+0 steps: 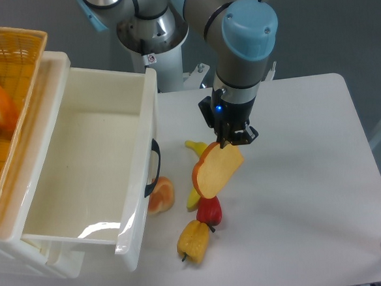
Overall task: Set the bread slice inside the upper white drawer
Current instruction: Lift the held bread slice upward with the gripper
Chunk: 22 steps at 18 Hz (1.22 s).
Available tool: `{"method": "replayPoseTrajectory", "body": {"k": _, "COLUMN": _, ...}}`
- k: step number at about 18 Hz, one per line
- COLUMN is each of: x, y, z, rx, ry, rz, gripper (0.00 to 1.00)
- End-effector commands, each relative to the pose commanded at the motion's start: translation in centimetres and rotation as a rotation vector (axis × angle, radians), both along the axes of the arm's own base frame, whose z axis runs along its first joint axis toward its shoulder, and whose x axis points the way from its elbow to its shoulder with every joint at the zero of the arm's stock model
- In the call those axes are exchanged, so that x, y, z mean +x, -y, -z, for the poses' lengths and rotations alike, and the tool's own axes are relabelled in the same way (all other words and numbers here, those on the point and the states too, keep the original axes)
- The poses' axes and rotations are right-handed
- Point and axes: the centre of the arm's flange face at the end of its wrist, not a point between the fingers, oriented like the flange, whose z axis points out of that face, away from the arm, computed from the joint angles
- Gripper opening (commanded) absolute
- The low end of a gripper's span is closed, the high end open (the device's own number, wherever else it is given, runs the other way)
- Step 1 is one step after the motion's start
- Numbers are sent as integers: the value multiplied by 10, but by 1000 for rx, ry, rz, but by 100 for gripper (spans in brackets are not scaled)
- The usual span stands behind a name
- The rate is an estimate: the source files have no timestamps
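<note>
The gripper [235, 138] has its jaws clamped on the top corner of the bread slice [216, 170], which hangs tilted in the air above the white table [310, 174], to the right of the upper white drawer [88, 170] and apart from it. The hold looks thin, on an edge only, so the slice could swing or slip out during a quick sideways move. The drawer stands pulled open with its dark handle [155, 166] facing the arm; if the slice travels too low, its hanging lower end could catch the drawer's front wall and be knocked loose. Below the slice lie a banana [194, 172], a red pepper [209, 210], a yellow pepper [193, 241] and a brown bread roll, so a dropped slice would land among them. The yellow woven basket [21, 56] sits beyond the drawer. A small label shows on the arm's base [150, 58], too small to read; no other writing is visible.
</note>
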Motion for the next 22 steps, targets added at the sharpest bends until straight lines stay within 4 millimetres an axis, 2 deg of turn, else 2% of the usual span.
{"method": "replayPoseTrajectory", "body": {"k": 14, "x": 5, "y": -5, "z": 0, "rx": 17, "ry": 18, "rz": -37, "gripper": 0}}
{"method": "replayPoseTrajectory", "body": {"k": 16, "x": 12, "y": -1, "z": -14, "rx": 27, "ry": 5, "rz": -76, "gripper": 0}}
{"method": "replayPoseTrajectory", "body": {"k": 18, "x": 20, "y": -1, "z": -28, "rx": 48, "ry": 13, "rz": -203, "gripper": 0}}
{"method": "replayPoseTrajectory", "body": {"k": 22, "x": 45, "y": 2, "z": -63, "rx": 117, "ry": 38, "rz": -309, "gripper": 0}}
